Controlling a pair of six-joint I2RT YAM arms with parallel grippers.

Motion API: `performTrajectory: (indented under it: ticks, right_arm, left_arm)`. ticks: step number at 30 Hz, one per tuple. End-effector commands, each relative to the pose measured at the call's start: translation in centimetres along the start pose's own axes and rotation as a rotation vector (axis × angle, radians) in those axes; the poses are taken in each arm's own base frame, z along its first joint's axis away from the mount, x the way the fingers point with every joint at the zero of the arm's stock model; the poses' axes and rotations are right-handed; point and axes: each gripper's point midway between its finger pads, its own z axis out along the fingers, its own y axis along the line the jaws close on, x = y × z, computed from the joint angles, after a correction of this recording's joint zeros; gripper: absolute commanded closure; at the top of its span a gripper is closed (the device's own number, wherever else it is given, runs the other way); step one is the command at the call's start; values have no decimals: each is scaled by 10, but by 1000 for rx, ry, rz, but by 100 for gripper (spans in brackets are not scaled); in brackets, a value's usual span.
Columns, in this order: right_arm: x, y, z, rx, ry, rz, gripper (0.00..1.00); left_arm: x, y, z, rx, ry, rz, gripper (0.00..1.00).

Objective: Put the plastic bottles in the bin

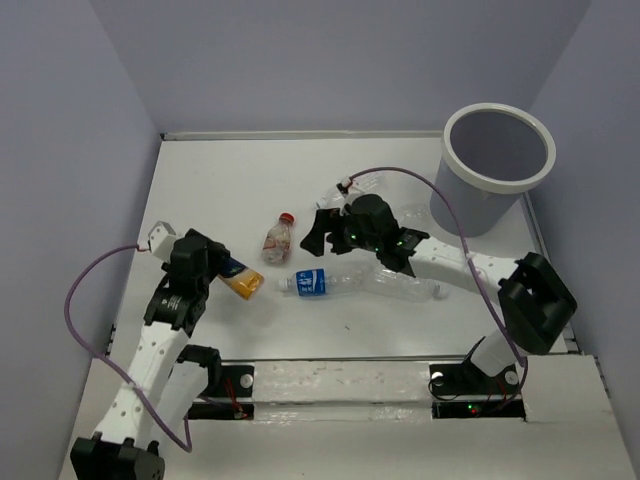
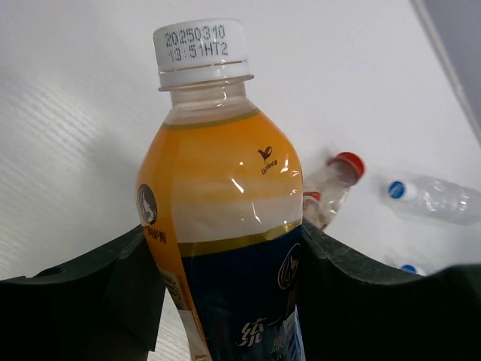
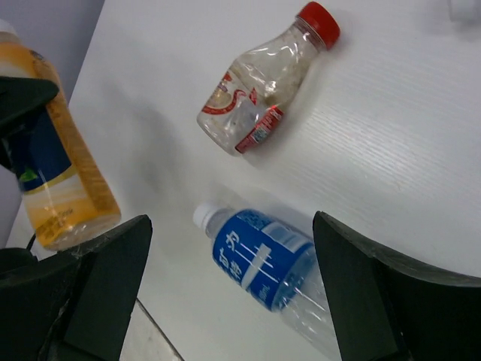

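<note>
Left pincer (image 1: 215,268) is clamped on the orange-filled bottle (image 2: 225,173), both dark fingers (image 2: 338,293) pressed flat against the blue label. It grips around the middle of the body, probably because the straight sides there won't slip the way the tapered neck would. That bottle sits close to the desk's (image 1: 220,170) left edge, towards the near side, white cap pointing away from the wrist.

Over to the right pincer (image 3: 229,226): its fingers stand wide apart with nothing between them. It hovers beside the red-capped bottle, which lies on its side mid-desk, so that looks like its chosen target. The blue-labelled bottle lies just nearer, also on its side, and a clear bottle (image 1: 400,285) rests under the right arm.

The bin (image 1: 455,205) waits at the far right corner, well apart from the left arm, so that will be a long carry across.
</note>
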Motion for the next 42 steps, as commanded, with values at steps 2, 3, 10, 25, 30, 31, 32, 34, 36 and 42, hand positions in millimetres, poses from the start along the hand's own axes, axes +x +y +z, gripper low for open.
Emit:
performTrajectory:
  ticks: [2, 3, 10, 25, 30, 31, 32, 34, 36, 42]
  right_arm:
    - [-33, 12, 51, 61, -118, 2, 6]
    - [-29, 12, 60, 75, -116, 1, 6]
    - [-33, -11, 117, 217, -121, 24, 5]
    - [-1, -31, 193, 285, -28, 104, 1]
    - [5, -40, 204, 311, -21, 107, 12]
    - [4, -40, 204, 316, -27, 111, 25]
    - [2, -39, 204, 314, -33, 113, 31]
    - [-5, -33, 203, 298, -51, 122, 63]
    - [-23, -20, 199, 265, -87, 119, 78]
    - [-100, 34, 160, 159, -245, 92, 99]
  left_arm:
    - [-40, -41, -44, 209, -89, 59, 41]
    - [-45, -47, -51, 243, -100, 87, 41]
    - [-103, -100, -129, 535, -284, 223, 41]
    - [-65, -115, -136, 755, -240, 337, 41]
    - [-64, -118, -142, 785, -234, 334, 41]
    - [-63, -119, -143, 789, -231, 334, 41]
    - [-64, -120, -143, 790, -232, 334, 41]
    - [-66, -122, -145, 793, -233, 337, 41]
    - [-68, -125, -148, 802, -234, 336, 41]
    - [-81, -144, -162, 849, -234, 314, 47]
